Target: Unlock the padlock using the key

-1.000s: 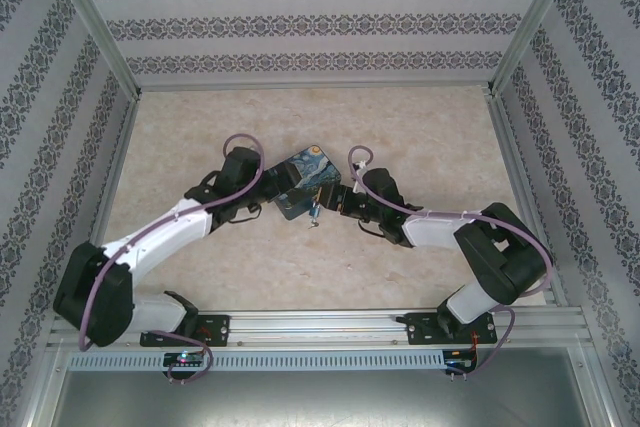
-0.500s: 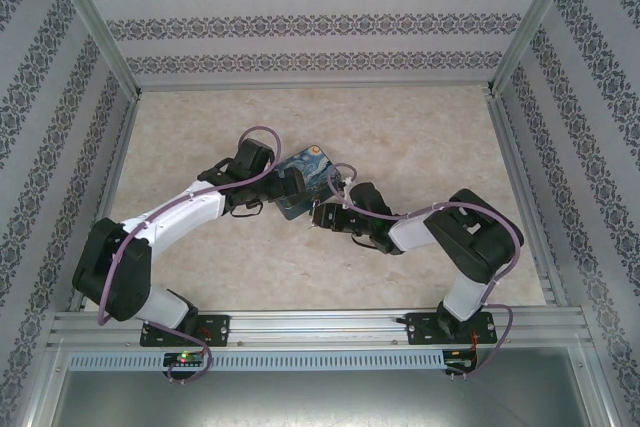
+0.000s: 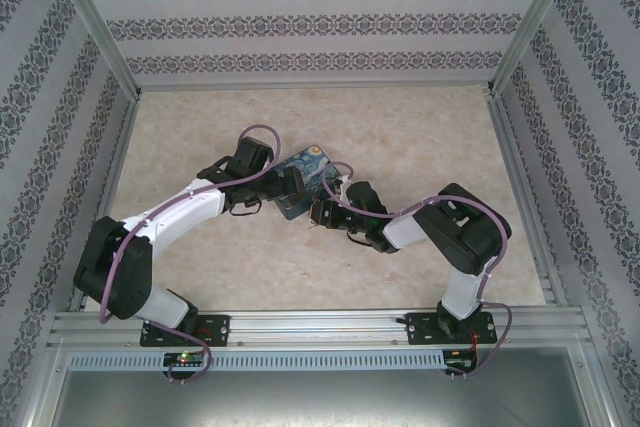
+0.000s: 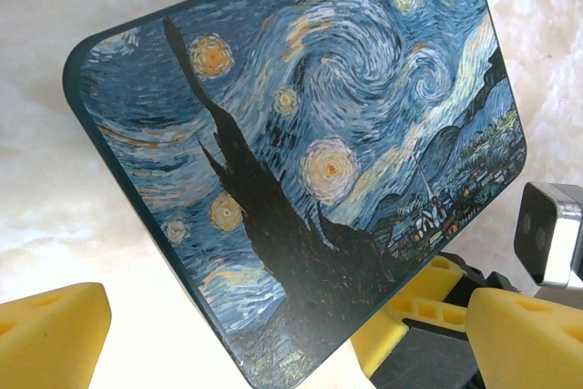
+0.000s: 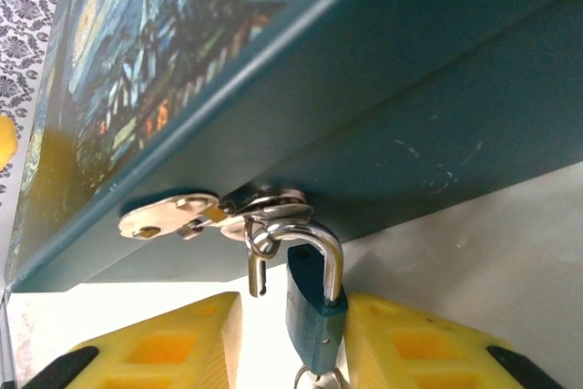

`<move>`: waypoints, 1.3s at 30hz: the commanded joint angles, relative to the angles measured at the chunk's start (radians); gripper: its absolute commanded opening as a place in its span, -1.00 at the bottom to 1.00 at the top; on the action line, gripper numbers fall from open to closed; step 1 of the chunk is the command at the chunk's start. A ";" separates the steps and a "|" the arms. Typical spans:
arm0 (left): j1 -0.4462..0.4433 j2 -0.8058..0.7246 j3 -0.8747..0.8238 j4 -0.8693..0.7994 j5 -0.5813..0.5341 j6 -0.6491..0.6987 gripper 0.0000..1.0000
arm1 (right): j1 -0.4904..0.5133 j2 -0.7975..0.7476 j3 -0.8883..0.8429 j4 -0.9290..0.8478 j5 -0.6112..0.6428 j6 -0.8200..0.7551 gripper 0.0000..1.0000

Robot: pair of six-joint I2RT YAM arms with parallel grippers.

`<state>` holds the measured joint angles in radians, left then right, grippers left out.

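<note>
Padlock (image 5: 316,307) hangs on case (image 5: 410,70) clasp; one shackle leg looks free, likely unlocked | right gripper (image 5: 293,330) straddles its body, not yet pinching | left gripper (image 4: 287,316) spread wide over case | key: cannot tell

The case (image 3: 310,172) blocks the middle of the surface (image 3: 420,127); beyond it lies open room. The padlock (image 5: 314,312) occupies the gap of the right tool (image 5: 293,321).

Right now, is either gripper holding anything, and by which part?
Nothing gripped yet. Right gripper flanks the padlock body, with a gap at one finger. Left gripper stands open astride the case corner, touching nothing.
</note>
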<state>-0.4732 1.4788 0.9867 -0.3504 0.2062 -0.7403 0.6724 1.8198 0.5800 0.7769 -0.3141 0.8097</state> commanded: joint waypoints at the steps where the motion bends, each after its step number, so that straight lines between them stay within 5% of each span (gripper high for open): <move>1: 0.019 0.013 0.028 -0.018 0.003 0.021 0.99 | 0.016 0.035 0.003 -0.005 0.032 0.003 -0.38; 13: 0.013 0.043 0.038 -0.075 -0.026 0.077 0.99 | 0.004 0.024 -0.010 0.005 0.052 0.049 -1.00; 25: -0.086 0.165 0.103 -0.226 -0.291 0.163 0.99 | -0.011 0.021 -0.061 0.099 0.069 0.198 -1.00; 39: -0.114 0.193 0.040 -0.199 -0.315 0.145 0.99 | -0.045 0.061 -0.085 0.255 0.111 0.370 -1.00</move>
<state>-0.5770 1.6241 1.0763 -0.4702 -0.0578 -0.6094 0.6514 1.8595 0.4995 0.9894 -0.2478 1.1294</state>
